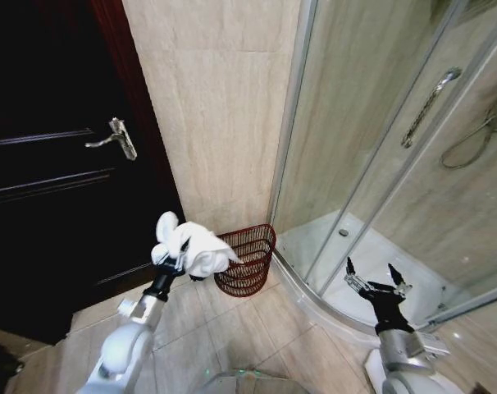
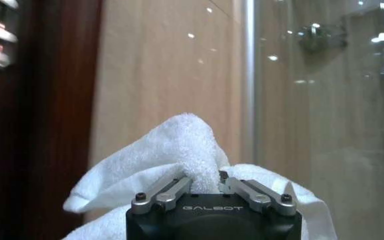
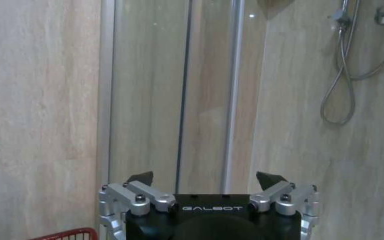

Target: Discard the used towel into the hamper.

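Towel up in the left claw, hamper waiting on the floor by the wall.

The left gripper (image 1: 173,258) has its fingers pinched tight into the white towel (image 1: 195,246), and the cloth bunches up above and around them, one fold poking up high in the left wrist view (image 2: 178,150). It hangs just to the left of the hamper (image 1: 250,258), part of the towel overlapping the near rim from where I stand. The hamper, dark red open weave, sits on the tiled floor (image 1: 232,328) against the beige wall (image 1: 216,107), tucked between the dark door (image 1: 52,164) and the glass shower enclosure (image 1: 371,148). Over on the right, the right gripper (image 1: 378,277) is held up in front of the shower glass, fingers spread wide with nothing between them; a sliver of the hamper's rim (image 3: 65,234) peeks in at the edge of its wrist view.
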You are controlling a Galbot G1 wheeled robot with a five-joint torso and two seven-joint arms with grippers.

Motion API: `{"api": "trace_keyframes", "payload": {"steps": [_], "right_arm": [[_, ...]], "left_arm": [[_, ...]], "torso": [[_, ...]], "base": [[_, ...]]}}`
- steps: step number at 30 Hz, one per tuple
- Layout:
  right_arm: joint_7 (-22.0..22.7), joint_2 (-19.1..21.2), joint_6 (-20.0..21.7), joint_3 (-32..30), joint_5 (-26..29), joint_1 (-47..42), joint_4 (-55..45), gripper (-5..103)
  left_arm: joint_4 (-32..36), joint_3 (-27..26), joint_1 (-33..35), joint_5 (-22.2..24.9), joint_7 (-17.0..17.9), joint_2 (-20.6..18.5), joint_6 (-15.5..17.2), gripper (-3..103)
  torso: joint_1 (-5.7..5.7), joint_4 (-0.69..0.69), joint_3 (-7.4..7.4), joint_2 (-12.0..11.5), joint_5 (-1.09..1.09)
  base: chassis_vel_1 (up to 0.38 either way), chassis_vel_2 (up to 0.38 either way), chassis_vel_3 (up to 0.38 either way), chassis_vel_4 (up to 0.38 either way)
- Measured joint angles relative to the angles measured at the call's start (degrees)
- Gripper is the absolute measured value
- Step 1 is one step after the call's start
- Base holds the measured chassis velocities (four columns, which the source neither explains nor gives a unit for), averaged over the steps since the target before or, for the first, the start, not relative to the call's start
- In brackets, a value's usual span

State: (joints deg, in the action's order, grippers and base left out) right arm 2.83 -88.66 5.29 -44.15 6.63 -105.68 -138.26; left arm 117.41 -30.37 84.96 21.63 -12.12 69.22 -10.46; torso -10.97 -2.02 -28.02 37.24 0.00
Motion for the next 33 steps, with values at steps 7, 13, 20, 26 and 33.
{"api": "trace_keyframes", "payload": {"steps": [7,13,20,26,33], "right_arm": [[0.36,-1.36,0.84,0.05,-1.73,0.66,-0.06,100],[0.59,-2.75,0.80,-0.35,-2.93,0.18,-0.77,100],[0.98,-3.43,0.80,-0.72,-3.30,-0.07,-1.27,100],[1.09,-3.47,0.03,-0.86,-3.50,-0.31,-1.25,100],[1.07,-3.56,-0.82,-1.25,-3.16,-0.91,-1.06,100]], "left_arm": [[-5.48,10.24,-9.84,0.09,2.42,-3.04,2.04,9],[-14.88,19.12,-24.54,1.31,5.51,-3.67,2.80,9],[-20.81,27.76,-34.79,5.74,5.74,-4.13,4.09,9],[-31.79,33.57,-41.77,4.74,6.99,-0.91,1.25,9],[-40.20,35.41,-43.93,0.63,7.17,0.92,2.75,9]], "torso": [[-0.01,0.00,-0.01,0.05,0.00],[-0.02,0.00,-0.03,0.08,0.00],[-0.03,-0.02,-0.05,0.10,0.01],[-0.04,0.00,-0.05,0.11,0.00],[-0.04,-0.01,-0.06,0.12,0.00]], "base": [[0.000,0.000,0.000,0.000],[0.000,0.000,0.000,0.000],[0.000,0.000,0.000,0.000],[0.000,0.000,0.000,0.000],[0.000,0.000,0.000,0.000]]}}
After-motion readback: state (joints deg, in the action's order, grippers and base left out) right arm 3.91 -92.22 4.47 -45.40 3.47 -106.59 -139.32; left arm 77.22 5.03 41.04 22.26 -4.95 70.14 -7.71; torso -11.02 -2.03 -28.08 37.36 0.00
